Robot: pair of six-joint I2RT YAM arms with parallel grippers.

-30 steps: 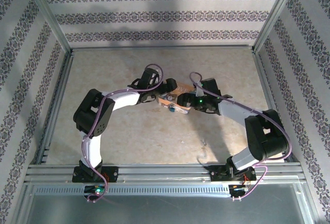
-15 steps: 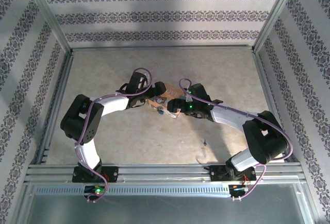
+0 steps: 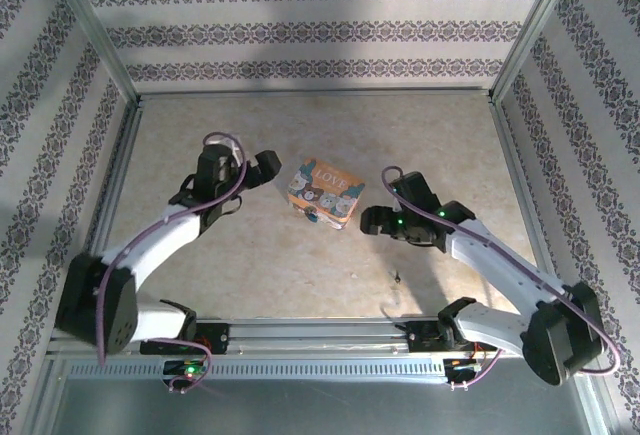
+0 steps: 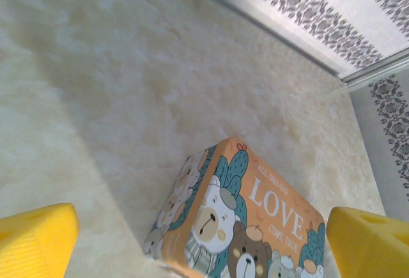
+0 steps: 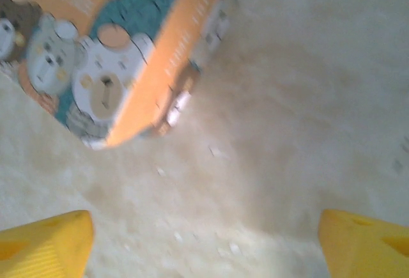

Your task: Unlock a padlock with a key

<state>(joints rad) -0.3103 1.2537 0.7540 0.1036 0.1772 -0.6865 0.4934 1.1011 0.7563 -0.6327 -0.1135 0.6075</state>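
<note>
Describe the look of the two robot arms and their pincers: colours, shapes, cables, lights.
Left arm and right arm: white tubular links, bulky black joints, a thin purple cable looping along each. A green light glows on the right wrist. The left pincer and right pincer look black from above; close up, their blocky fingers are bright yellow.

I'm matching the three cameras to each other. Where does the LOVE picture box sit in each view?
Top external: LOVE box just above picture centre.
Left wrist: the box at the bottom edge, right of centre, lid up.
Right wrist: the box upper left, blurred, orange side showing.
Shared landmark: the bears printed on its lid.
</note>
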